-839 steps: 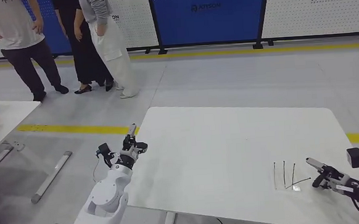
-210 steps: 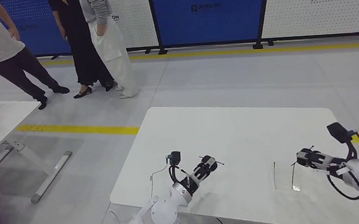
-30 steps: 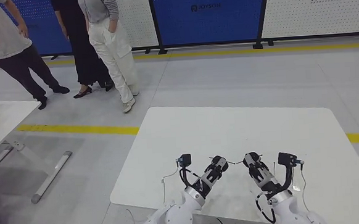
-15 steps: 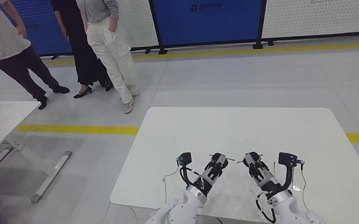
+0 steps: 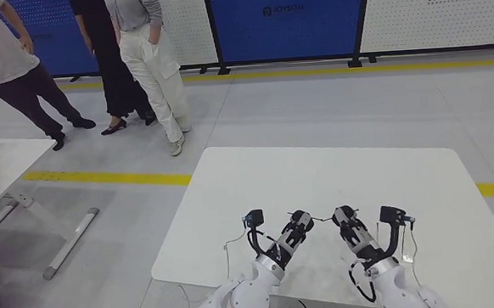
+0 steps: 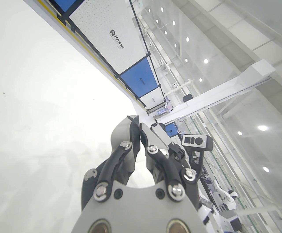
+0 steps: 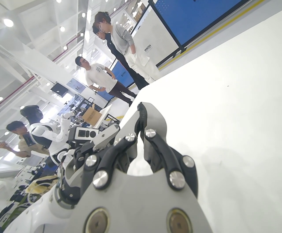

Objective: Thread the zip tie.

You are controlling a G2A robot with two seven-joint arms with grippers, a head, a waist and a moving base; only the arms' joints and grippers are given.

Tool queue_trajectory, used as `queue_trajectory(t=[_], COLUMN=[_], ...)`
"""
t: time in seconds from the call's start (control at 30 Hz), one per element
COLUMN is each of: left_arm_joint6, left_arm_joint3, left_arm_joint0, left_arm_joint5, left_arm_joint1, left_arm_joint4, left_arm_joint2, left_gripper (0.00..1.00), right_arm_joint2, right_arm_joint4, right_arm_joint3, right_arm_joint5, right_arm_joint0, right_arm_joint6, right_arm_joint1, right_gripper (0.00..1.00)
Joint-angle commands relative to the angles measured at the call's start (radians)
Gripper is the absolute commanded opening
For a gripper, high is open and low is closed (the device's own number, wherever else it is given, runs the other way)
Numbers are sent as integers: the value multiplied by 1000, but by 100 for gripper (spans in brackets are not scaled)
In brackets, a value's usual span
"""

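Observation:
In the top view my two grippers face each other tip to tip above the near part of the white table (image 5: 333, 170). Two thin black zip ties (image 5: 320, 219), one from each gripper, meet in the short gap between them. The left gripper (image 5: 302, 220) is shut on one zip tie. A small dark piece of the zip tie (image 6: 132, 118) pokes out past its pressed-together fingertips in the left wrist view. The right gripper (image 5: 340, 215) is shut on the other zip tie, its fingers (image 7: 144, 114) closed tight in the right wrist view.
Both arms reach in over the table's near edge (image 5: 238, 278). Bare white tabletop stretches beyond the grippers to the far edge (image 5: 323, 148). The other arm's wrist camera (image 6: 195, 141) sits close beside the left gripper.
The right gripper has edged a little toward the left gripper, narrowing the gap. The left gripper has stayed nearly where it was.

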Motion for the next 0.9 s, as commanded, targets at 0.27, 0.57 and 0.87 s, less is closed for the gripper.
queue_trajectory(t=[0.27,0.57,0.87], left_arm_joint6=[0,0,0], left_arm_joint3=[0,0,0], left_arm_joint0=[0,0,0], left_arm_joint5=[0,0,0], left_arm_joint1=[0,0,0], left_arm_joint4=[0,0,0], left_arm_joint2=[0,0,0], left_gripper=[0,0,0], right_arm_joint2=[0,21,34], right_arm_joint4=[-10,-5,1], right_arm_joint3=[9,5,8], right_arm_joint5=[11,-15,-23], right_arm_joint0=[4,-9,-13], right_arm_joint6=[1,18,23], right_arm_joint1=[-12,-16,-22], right_gripper=[0,0,0])
